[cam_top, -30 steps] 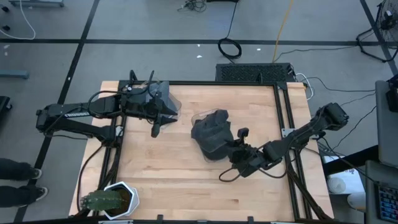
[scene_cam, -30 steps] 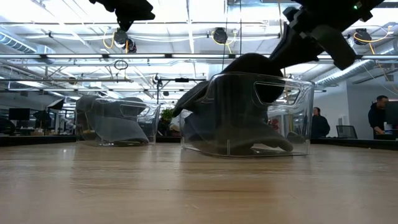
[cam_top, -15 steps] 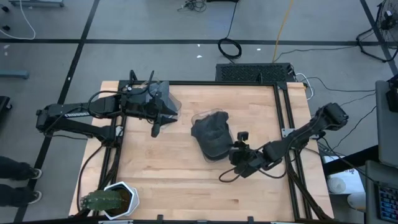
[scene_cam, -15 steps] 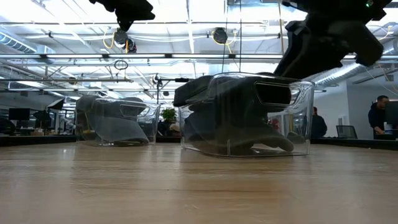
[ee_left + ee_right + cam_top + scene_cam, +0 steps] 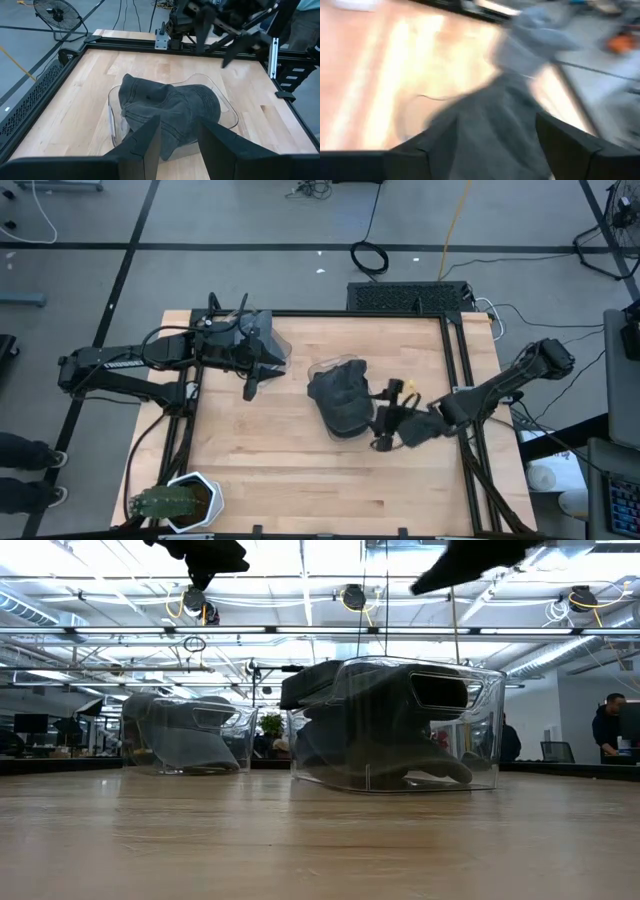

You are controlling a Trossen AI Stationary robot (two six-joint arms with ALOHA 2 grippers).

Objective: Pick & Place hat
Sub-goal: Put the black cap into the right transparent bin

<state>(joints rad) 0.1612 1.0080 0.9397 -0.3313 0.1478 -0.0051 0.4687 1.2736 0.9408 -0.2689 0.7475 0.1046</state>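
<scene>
The hat (image 5: 340,395) is left lying in the clear bin (image 5: 318,370), released by the right gripper (image 5: 388,418) (fingers spread, nothing pinched), so placement looks done.

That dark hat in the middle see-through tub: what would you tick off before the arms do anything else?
1. Hat inside the clear tub: ok, though part hangs over the rim.
2. Right gripper let go, jaws open: ok.
3. Right gripper clear of the tub: ok, above it.
4. Tub upright on the table: ok.
5. Left gripper out of the way, apart from the hat: ok.
6. Second tub contents: cannot tell.
</scene>
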